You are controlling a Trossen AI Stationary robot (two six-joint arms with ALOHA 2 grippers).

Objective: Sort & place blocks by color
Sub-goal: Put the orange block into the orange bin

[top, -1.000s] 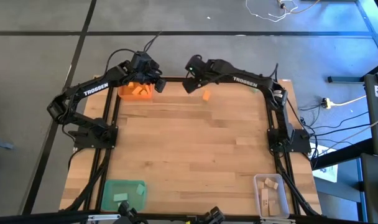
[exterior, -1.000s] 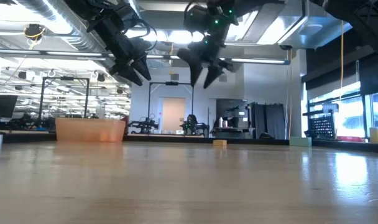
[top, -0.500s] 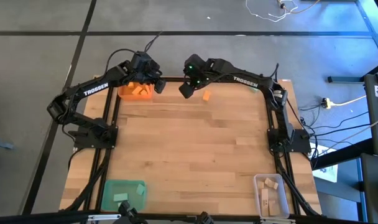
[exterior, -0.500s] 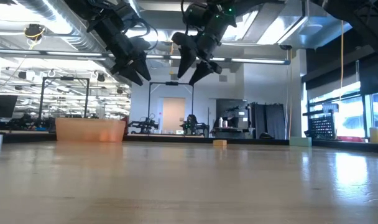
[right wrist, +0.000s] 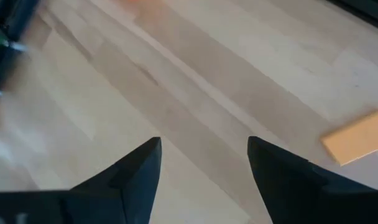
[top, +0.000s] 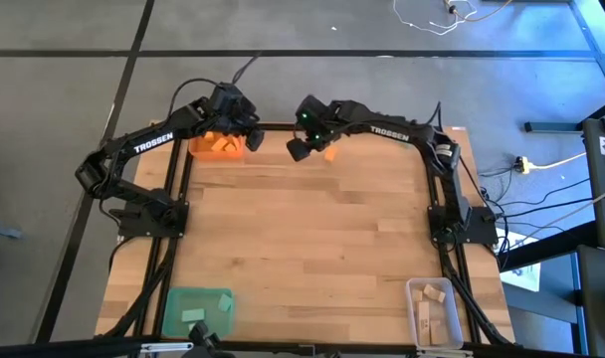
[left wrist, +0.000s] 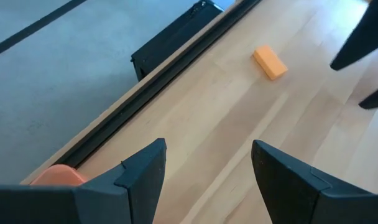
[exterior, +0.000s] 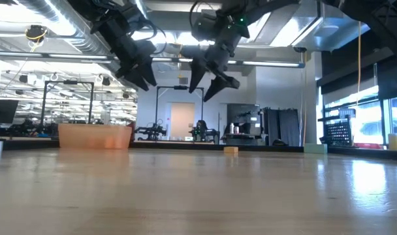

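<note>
While both arms are raised over the far edge of the worktop (top: 302, 229), the left tool (top: 251, 134) is held apart and empty above the orange tray (top: 216, 146). One orange block (top: 330, 153) lies just beside the right tool (top: 301, 149), also apart, empty.

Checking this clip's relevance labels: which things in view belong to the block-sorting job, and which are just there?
Job:
small orange rectangular block on the table
orange square tray
green square tray
clear square tray
open right hand
open left hand

Not job:
white cable on the floor
</note>
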